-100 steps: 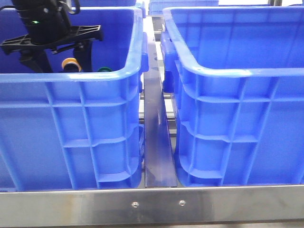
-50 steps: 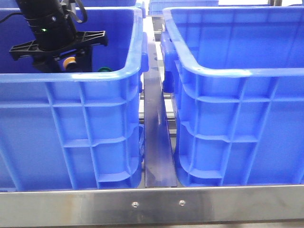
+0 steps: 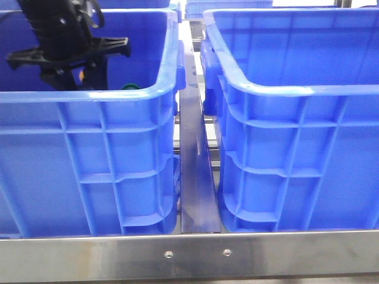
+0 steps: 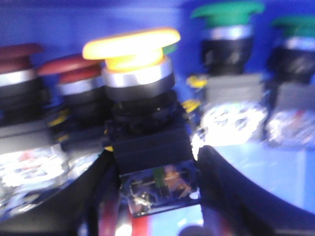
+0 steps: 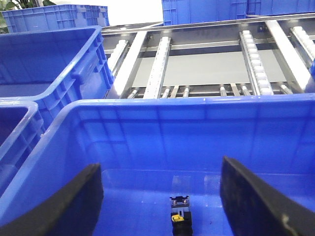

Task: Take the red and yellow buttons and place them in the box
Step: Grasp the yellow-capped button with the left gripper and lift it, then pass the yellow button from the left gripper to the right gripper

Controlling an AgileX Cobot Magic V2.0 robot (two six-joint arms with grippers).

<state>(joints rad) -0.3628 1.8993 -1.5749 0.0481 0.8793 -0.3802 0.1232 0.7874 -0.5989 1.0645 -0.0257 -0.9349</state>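
In the left wrist view a yellow button (image 4: 132, 45) stands upright on its dark body, which sits between the two black fingers of my left gripper (image 4: 153, 156). Both fingers press against the sides of that body. Two dark red buttons (image 4: 66, 71) stand just beside it. In the front view the left gripper (image 3: 74, 76) is down inside the left crate (image 3: 89, 97), and only a sliver of the yellow button (image 3: 81, 76) shows. My right gripper (image 5: 160, 169) hangs open over the box (image 5: 197, 105), the right-hand blue crate (image 3: 284, 89).
Two green buttons (image 4: 226, 14) stand beside the yellow one, and a green cap (image 3: 129, 87) shows in the front view. A button with a black body and yellow clip (image 5: 179, 216) lies on the box floor. A metal rail (image 3: 195, 165) separates the crates. Roller conveyor (image 5: 206, 64) lies beyond.
The left gripper's fingers have come in around the yellow button, which stood plainly visible between them a second ago and is now almost hidden behind the gripper.
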